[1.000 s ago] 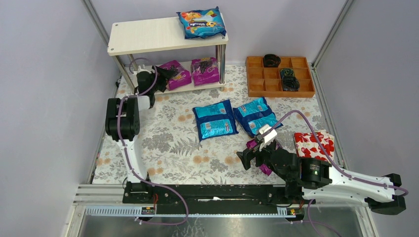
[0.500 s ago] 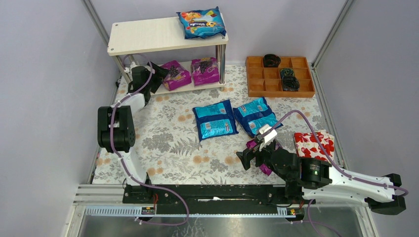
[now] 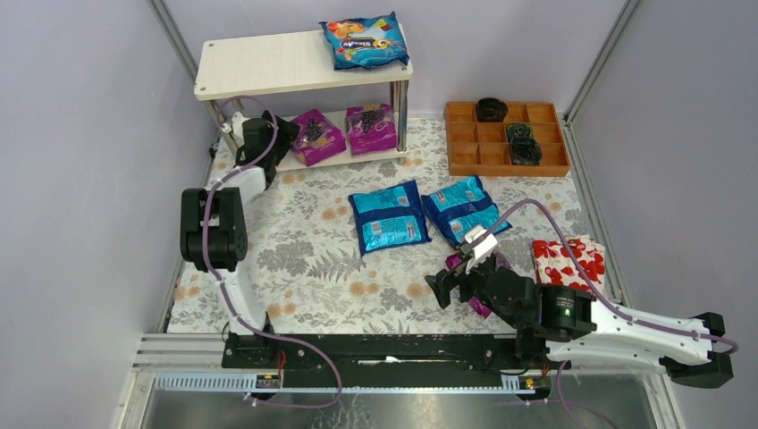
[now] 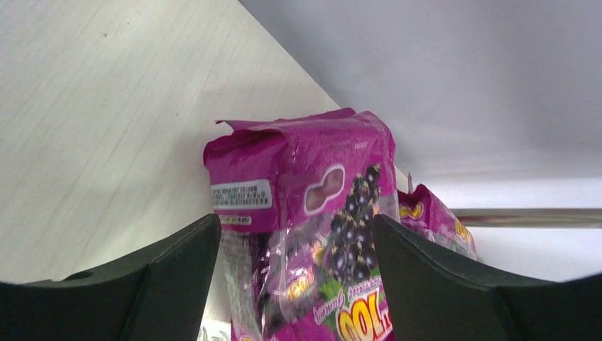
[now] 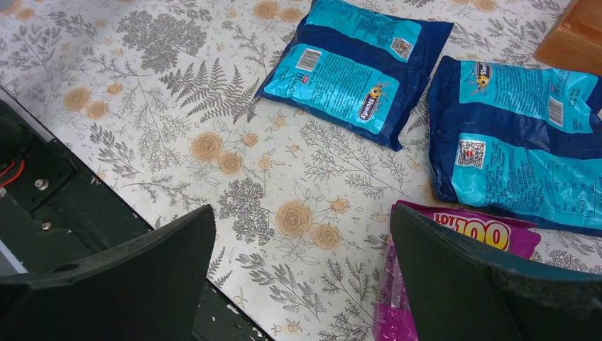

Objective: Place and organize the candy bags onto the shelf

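The shelf [image 3: 264, 64] stands at the back left. One blue candy bag [image 3: 365, 42] lies on its top board. Two purple bags [image 3: 315, 136] [image 3: 371, 128] lie on its lower board. My left gripper [image 3: 277, 134] is open just left of the nearer purple bag. In the left wrist view that bag [image 4: 305, 185] lies between my spread jaws [image 4: 294, 220] on the pale board [image 4: 106, 106]. Two blue bags [image 3: 387, 217] [image 3: 463, 208] lie on the floral mat. My right gripper [image 3: 444, 288] is open and well above the mat [image 5: 302, 213], with the third purple bag [image 5: 461, 234] beside its right finger.
An orange compartment tray [image 3: 508, 170] with dark items sits at the back right. A white packet with red flowers [image 3: 568, 262] lies at the right, by the right arm. Grey walls close in both sides. A black rail runs along the near edge.
My left gripper has drawn back to the left, away from the purple bag on the lower board, and its elbow has shifted left. The right arm has hardly moved.
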